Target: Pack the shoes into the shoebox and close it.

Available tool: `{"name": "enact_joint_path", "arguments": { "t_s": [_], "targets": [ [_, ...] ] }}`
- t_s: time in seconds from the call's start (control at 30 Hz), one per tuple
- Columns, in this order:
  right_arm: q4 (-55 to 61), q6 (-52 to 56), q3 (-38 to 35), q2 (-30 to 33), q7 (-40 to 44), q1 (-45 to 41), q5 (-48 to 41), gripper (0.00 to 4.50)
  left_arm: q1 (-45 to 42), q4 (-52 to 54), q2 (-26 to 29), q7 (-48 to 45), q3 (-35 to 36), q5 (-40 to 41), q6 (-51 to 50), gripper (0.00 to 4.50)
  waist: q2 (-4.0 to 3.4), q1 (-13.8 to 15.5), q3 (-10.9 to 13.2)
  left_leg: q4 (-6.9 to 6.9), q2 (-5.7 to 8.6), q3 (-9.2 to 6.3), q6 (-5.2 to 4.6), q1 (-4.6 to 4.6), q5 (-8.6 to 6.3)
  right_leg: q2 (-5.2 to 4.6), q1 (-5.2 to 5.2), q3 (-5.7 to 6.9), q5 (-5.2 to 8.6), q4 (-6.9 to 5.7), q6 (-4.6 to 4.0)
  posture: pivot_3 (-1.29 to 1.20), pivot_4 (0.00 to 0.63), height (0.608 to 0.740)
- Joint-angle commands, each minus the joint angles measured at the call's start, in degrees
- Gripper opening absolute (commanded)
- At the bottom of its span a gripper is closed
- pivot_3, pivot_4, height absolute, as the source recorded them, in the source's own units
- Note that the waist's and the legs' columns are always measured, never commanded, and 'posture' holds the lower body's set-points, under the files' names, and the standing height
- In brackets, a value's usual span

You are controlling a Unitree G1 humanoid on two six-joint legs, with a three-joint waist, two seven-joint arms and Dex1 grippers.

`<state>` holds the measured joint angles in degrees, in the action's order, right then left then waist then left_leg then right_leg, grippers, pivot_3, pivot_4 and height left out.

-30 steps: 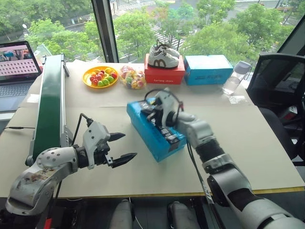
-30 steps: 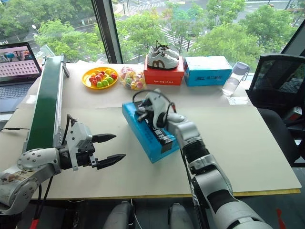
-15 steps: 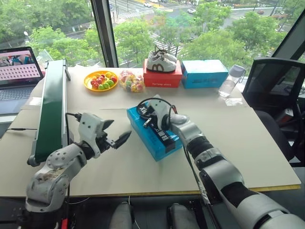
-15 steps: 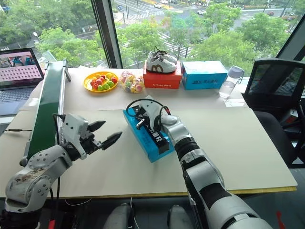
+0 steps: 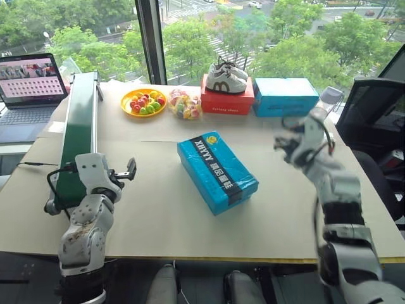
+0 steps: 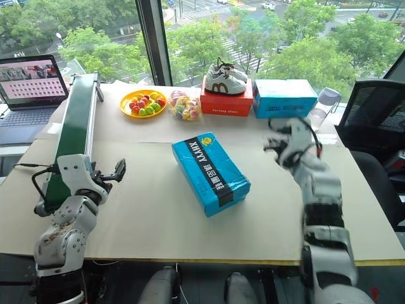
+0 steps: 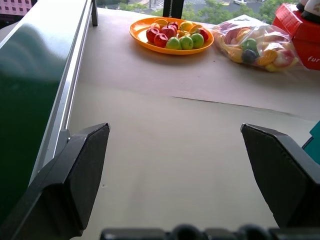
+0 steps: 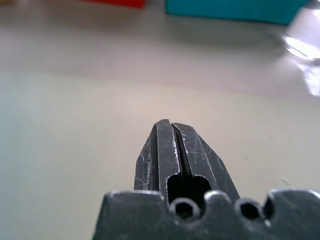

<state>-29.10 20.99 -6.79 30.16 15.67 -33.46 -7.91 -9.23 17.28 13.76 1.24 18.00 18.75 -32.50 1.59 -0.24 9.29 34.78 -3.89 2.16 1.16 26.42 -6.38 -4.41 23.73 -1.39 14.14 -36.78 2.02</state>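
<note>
Swinging clear of the box, the right gripper [image 6: 276, 143] now hangs over bare tabletop well to the right of the shoebox [image 6: 210, 171], where half a second ago it was pressed down on the lid near the far end. Its jaws are closed tight on nothing, the two black fingers [image 8: 172, 150] meeting along a thin seam above the pale table [image 6: 158, 209]. The left gripper [image 5: 129, 170] has pulled back as well, from the near-left side of the box to a spot beside the green conveyor [image 5: 77, 139], and its jaws stand wide apart and empty, pointing across the table toward the orange fruit plate [image 7: 170, 37] and the bag of fruit [image 7: 255, 44]. The shoebox lies in the middle of the table, set at an angle, with its lid down flat and the black band and white lettering facing up; no gap shows along the lid's edge from the head views. The red shoes are presumably inside, since nothing of them lies on the table. With both arms withdrawn and the lid sitting flush, the packing and closing look finished. The only doubt left is whether the lid is fully seated at the near corner, which these views cannot settle. The red box with the white sneakers [image 6: 224, 77] and the plainer blue box [image 6: 285, 98] stand untouched at the back.
</note>
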Motion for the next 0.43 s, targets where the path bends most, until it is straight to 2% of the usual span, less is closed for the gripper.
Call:
{"name": "enact_joint_path", "arguments": {
  "t_s": [0.03,0.17,0.27,0.43],
  "targets": [
    [-0.47,-5.7,-2.96,0.0,-3.06,-1.28,0.84,0.09,-1.44,-0.78,-1.34,0.95,-0.45,-1.39,2.85,4.5,0.01,-1.02,0.0,-0.01,-0.01,0.0,0.0,-0.02,0.0,0.05,0.03,-0.07,0.0,-0.01,0.0,0.0,0.15,0.736],
    [-1.77,-7.71,-3.43,-0.9,-4.79,-0.27,2.26,0.09,-2.4,-2.43,-2.77,1.73,-1.12,-2.27,3.7,4.5,0.02,-1.47,0.01,-0.01,-0.01,0.0,-0.01,-0.04,0.0,0.11,0.05,-0.2,-0.02,-0.05,0.05,0.0,0.15,0.736],
    [-1.29,-6.9,-6.87,-3.11,-5.91,-0.06,-0.81,0.09,-2.9,-3.24,-3.94,1.53,-2.38,-2.64,4.83,4.5,0.02,-1.28,0.01,0.01,0.01,0.02,-0.01,-0.04,0.0,0.1,0.02,-0.23,-0.04,-0.02,0.1,0.0,0.15,0.736],
    [-1.88,-7.59,-7.89,-3.11,-7.37,0.47,-0.19,0.09,-3.28,-4.68,-4.28,0.55,-3.47,-3.08,5.55,4.5,0.02,-0.65,0.01,0.03,0.02,0.04,-0.01,-0.04,0.0,0.08,0.0,-0.23,-0.05,0.0,0.12,0.0,0.15,0.736]
  ]
}}
